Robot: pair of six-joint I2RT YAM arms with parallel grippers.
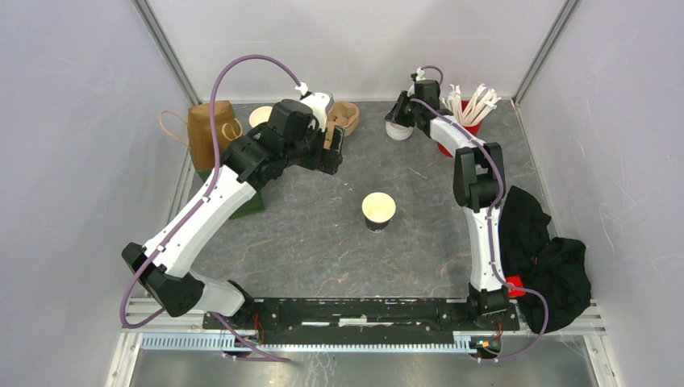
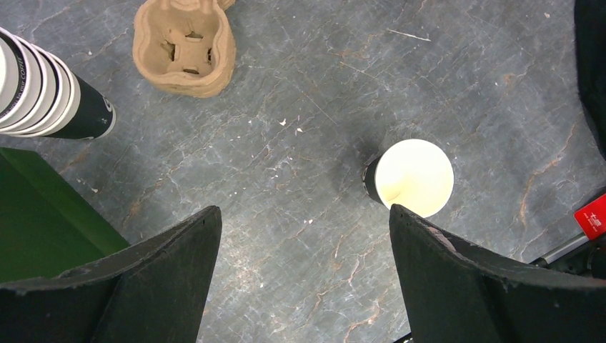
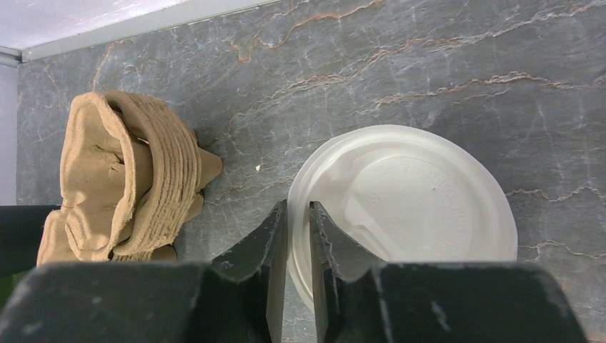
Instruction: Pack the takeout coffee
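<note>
The takeout coffee cup (image 1: 378, 210) stands mid-table, dark-bodied, its top open and the cream inside showing; the left wrist view has it (image 2: 414, 177) just beyond my right-hand finger. My left gripper (image 1: 332, 153) (image 2: 304, 209) hovers open over bare table, nothing between its fingers. At the back, my right gripper (image 1: 399, 121) (image 3: 298, 206) is closed to a narrow gap on the left rim of the top white lid (image 3: 414, 193) of a lid stack (image 1: 398, 131).
Brown pulp cup carriers (image 1: 345, 117) (image 3: 128, 179) (image 2: 184, 44) lie left of the lids. A stack of cups (image 2: 50, 93) (image 1: 260, 115), a brown paper bag (image 1: 208, 133) and a green box (image 2: 36, 214) sit back left. A red holder of white sticks (image 1: 472, 105) stands back right. Black cloth (image 1: 548, 250) lies at the right.
</note>
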